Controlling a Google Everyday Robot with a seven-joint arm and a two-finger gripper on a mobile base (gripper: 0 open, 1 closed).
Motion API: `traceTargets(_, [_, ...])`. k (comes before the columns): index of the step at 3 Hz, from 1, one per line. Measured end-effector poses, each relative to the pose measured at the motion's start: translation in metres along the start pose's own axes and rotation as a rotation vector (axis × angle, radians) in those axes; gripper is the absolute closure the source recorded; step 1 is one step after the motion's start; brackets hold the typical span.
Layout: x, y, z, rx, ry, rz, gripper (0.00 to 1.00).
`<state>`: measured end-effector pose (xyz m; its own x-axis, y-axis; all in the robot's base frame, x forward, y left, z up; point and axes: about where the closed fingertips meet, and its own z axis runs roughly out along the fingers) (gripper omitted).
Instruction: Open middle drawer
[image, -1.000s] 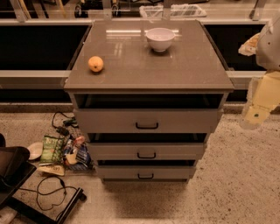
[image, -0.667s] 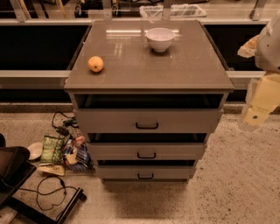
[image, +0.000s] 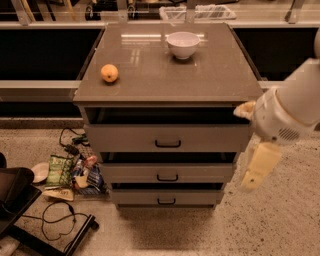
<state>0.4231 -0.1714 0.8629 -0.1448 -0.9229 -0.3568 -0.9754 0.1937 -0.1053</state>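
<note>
The grey cabinet (image: 167, 75) has three drawers. The middle drawer (image: 200, 173) is the second front, with a small black handle (image: 167, 177); its front sits in line with the others, with a dark gap above it. My gripper (image: 252, 140) is at the right of the cabinet, beside the top drawer's (image: 210, 138) right end, and its white arm reaches in from the right edge. Its cream fingers (image: 260, 167) are spread apart and hold nothing. It touches no drawer handle.
An orange (image: 109, 73) and a white bowl (image: 183, 44) sit on the cabinet top. The lowest drawer (image: 200, 197) is near the floor. Snack bags (image: 75, 172), cables (image: 60, 217) and a black stand (image: 15, 200) lie on the floor at the left.
My gripper and arm have moved left and down, from the right edge to close beside the cabinet's right front corner. The drawers, orange and bowl have not moved.
</note>
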Motion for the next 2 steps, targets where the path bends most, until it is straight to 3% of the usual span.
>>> traceTargets(1, [0.008, 0.022, 0.077, -0.056, -0.079, 0.012, 0.0])
traceTargets(2, [0.014, 0.031, 0.146, -0.063, -0.111, 0.01, 0.0])
